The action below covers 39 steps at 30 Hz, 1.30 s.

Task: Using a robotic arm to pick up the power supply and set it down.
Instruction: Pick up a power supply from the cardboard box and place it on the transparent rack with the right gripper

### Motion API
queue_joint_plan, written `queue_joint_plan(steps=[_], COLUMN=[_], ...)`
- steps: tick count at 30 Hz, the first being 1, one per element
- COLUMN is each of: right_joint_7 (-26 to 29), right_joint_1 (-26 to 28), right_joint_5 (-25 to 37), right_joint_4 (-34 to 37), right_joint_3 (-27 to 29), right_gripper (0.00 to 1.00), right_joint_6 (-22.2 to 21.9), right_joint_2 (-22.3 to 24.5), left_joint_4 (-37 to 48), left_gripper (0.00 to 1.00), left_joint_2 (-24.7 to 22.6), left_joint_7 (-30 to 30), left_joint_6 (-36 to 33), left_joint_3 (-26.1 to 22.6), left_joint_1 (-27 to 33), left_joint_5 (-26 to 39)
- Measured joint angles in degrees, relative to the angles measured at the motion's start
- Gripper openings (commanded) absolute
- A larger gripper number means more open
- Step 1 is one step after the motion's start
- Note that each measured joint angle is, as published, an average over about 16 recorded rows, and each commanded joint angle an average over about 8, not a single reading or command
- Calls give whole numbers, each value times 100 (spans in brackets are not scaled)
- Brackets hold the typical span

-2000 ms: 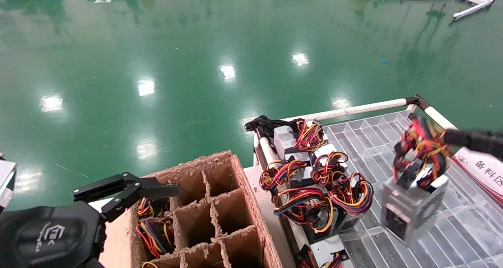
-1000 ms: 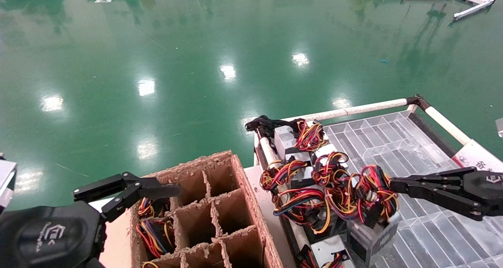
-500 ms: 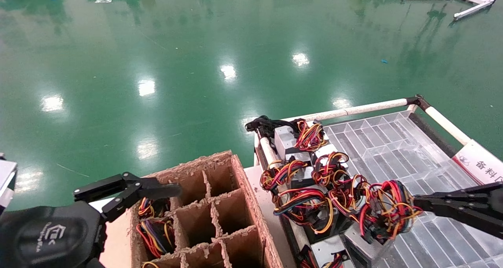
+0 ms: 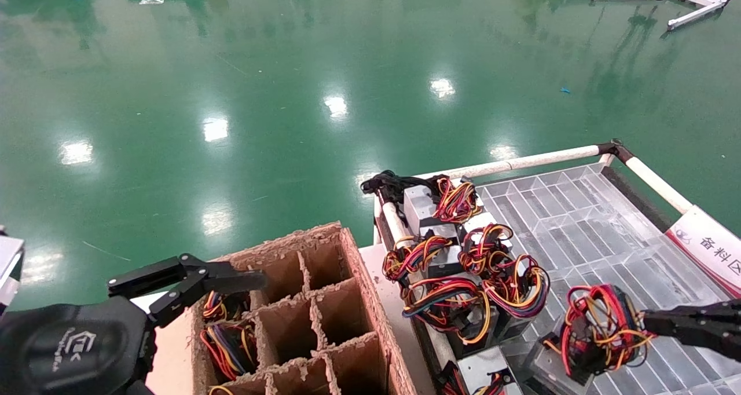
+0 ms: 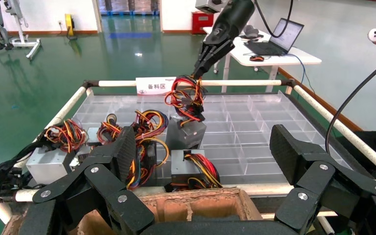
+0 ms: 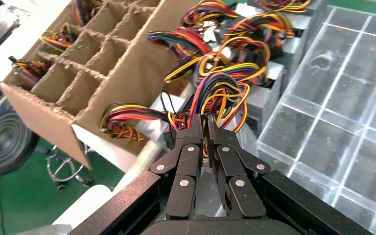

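Note:
My right gripper [image 4: 647, 324] is shut on the red, yellow and black wire loop of the power supply [image 4: 596, 332]. Its silver box hangs tilted, low over the clear tray [image 4: 579, 221], just right of the other units. The right wrist view has the gripper [image 6: 203, 120] pinching those wires [image 6: 221, 95], the box hidden beneath it. From the left wrist view the held power supply [image 5: 186, 133] leans among the tray cells under the right gripper [image 5: 198, 73]. My left gripper [image 4: 197, 276] is parked open over the cardboard box, fingers [image 5: 122, 156] wide apart.
Several other power supplies [image 4: 463, 291] crowd the tray's left side. A cardboard box with dividers [image 4: 324, 302] stands left of the tray, wires in some cells. White rails [image 4: 521, 162] edge the tray, and a sign [image 4: 706, 250] lies on its right side.
The right gripper carried the power supply from high on the right down and left toward the other units, then slightly back right and lower. The left arm has not moved.

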<state>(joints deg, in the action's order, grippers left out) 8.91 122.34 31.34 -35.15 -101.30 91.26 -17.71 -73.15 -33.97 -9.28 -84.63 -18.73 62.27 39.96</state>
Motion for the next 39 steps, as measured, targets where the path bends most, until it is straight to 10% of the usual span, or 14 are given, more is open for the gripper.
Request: queue_joint_plan(steps=[39], right_joint_7=[332], right_joint_1=[1005], right_joint_5=[377], right_joint_4=[-238], right_joint_3=[-988], right_gripper=[0], right_joint_6=[-4], right_joint_2=[390], left_joint_4=[0], left_gripper=[100], left_joint_2=[2], left_joint_7=[3], left_joint_6=[2], left_joint_3=[-6], left_joint_1=[1], left_joint_5=[-4])
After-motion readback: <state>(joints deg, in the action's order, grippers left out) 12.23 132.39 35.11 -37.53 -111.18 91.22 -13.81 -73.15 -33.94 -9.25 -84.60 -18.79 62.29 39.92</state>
